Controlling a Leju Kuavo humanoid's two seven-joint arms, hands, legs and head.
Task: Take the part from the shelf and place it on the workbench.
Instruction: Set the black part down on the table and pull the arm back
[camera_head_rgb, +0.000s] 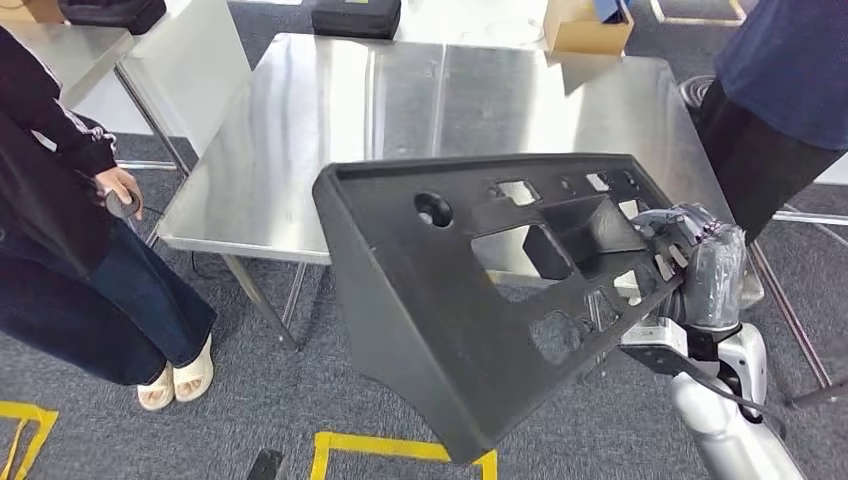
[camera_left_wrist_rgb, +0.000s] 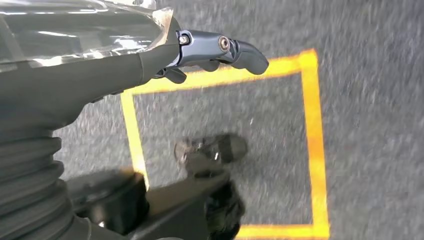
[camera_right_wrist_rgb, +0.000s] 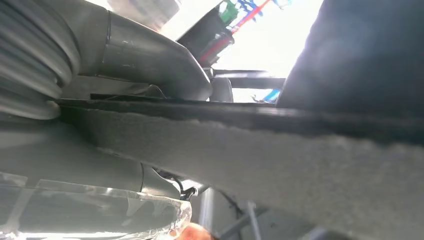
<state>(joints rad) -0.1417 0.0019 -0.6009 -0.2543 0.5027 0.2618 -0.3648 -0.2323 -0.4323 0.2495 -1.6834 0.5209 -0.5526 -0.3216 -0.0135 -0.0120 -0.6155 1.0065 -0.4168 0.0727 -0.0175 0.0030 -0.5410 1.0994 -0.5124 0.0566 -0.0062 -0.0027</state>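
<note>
While the right hand (camera_head_rgb: 690, 262) grips its edge, the large black moulded plastic panel with cut-outs (camera_head_rgb: 470, 290) hangs tilted before the steel counter (camera_head_rgb: 330, 120). Left hand (camera_left_wrist_rgb: 200, 55) fingers loose, empty. No legible writing.

person left: dark top, jeans (camera_head_rgb: 60, 270), pale sandals (camera_head_rgb: 180, 378)
person right: blue top (camera_head_rgb: 790, 70)
floor: grey carpet, yellow tape (camera_head_rgb: 400, 448)
cardboard box (camera_head_rgb: 585, 28): far edge
</note>
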